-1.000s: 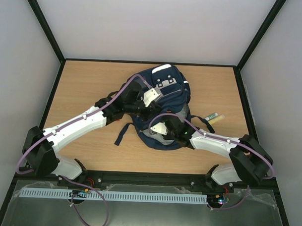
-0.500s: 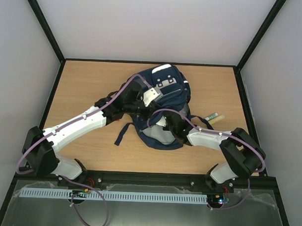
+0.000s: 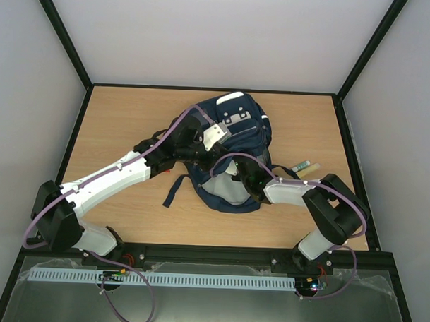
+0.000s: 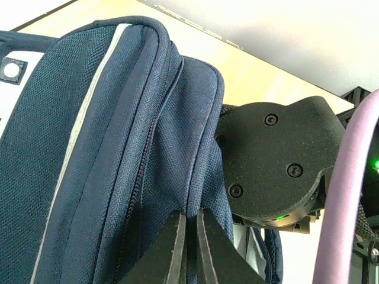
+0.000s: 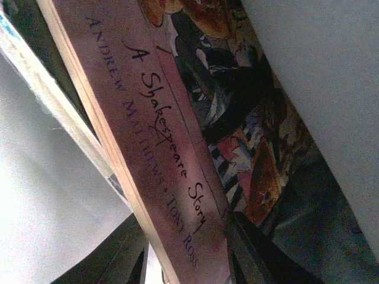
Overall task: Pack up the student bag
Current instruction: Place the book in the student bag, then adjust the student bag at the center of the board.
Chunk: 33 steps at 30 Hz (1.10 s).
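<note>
The student bag [image 3: 237, 126] lies mid-bench [image 3: 132, 116], a little nearer the far edge than the near one, with its opening turned toward my arms. My left end effector [image 4: 189, 214] is pinched narrow on the navy fabric beside the zip line, and I read that as holding the mouth open. My right end effector [image 3: 239, 177] is down at the opening. Its wrist view is filled by a paperback book [image 5: 172, 154], "A Shakespeare Story", which looks clamped between the fingers, though they barely show. I judge the step in hand to be feeding this book into the main compartment. Next I need to push deeper along the spine, let go only once the book is seated, then back out without snagging the fabric. A small cylindrical item [image 3: 304, 166] waits near the bench's right edge.
</note>
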Tool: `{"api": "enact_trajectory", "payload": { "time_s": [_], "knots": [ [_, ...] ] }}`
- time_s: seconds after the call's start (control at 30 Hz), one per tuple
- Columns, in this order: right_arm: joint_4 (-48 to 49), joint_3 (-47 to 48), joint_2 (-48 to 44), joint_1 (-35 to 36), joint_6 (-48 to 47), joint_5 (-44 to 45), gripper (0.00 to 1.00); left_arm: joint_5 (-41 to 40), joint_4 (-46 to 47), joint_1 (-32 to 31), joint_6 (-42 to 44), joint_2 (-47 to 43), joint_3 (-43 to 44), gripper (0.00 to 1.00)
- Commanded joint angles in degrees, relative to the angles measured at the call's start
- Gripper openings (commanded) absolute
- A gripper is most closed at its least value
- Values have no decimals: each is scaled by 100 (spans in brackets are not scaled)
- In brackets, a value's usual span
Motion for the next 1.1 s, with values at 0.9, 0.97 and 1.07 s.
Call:
{"api": "enact_trajectory", "payload": {
  "time_s": [0.9,0.97,1.07],
  "knots": [
    [-7595,1048,-4430,-1087,1738,-3568,48,-369,20,-605,147,1479,458,15],
    [-7690,1280,-4462,-1174,1921,-3781,47,-672,-48,-738,-21,1564,503,28],
    [-7531,1450,-4394,-1299,2362,-3934,47,-1026,-77,-879,-176,1361,409,45]
  ]
}}
